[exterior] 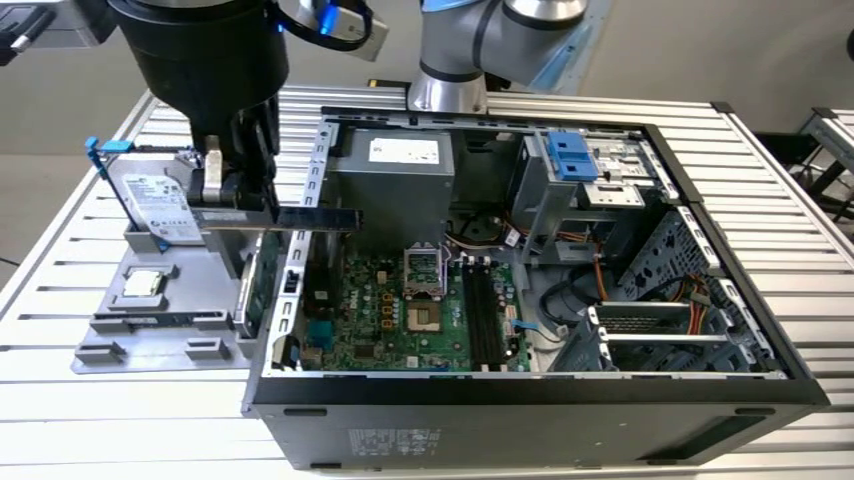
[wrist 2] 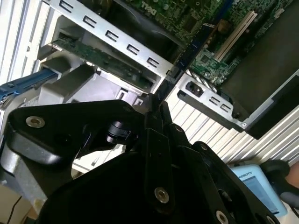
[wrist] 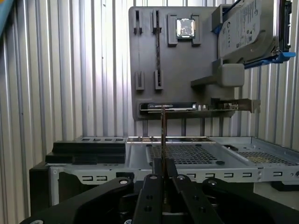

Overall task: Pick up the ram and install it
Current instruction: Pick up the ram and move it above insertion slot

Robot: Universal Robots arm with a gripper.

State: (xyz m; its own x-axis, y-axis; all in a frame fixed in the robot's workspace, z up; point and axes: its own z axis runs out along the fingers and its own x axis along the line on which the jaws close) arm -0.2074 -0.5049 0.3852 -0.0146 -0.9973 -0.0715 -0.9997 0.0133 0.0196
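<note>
Hand (wrist 2: pixel 156 108) right at the lens in the second wrist view, pinching the ram (wrist 2: pixel 191 49) near its middle, no support along the remainder.

Scanning the exterior view left to right: parts tray (exterior: pixel 200 310) on the desk (exterior: pixel 40 420), hard drive (exterior: pixel 158 208) propped in it, then the ram held level and on edge, crossing the case wall (exterior: pixel 315 170) with one free end toward the motherboard (exterior: pixel 380 310). Slots (exterior: pixel 483 320) well apart from it, further to the exterior view's right, apparently unfilled.

Risks as judged from here:
- Thin stick clamped near its middle only: prone to pivoting or slipping in the pinch on any bump.
- Seemingly just above that wall rim: easy to clip metal if lowered before clearing it.
- Lying crosswise to the slots: likely to jam or ride a slot edge if pressed down unsquared.
- Cannot tell notch side or latch state: risk of cracking the ram or flexing the motherboard if forced in reversed or onto shut latches.
- Cables (exterior: pixel 594 290) past the slots on the exterior view's right: possible snag.
</note>
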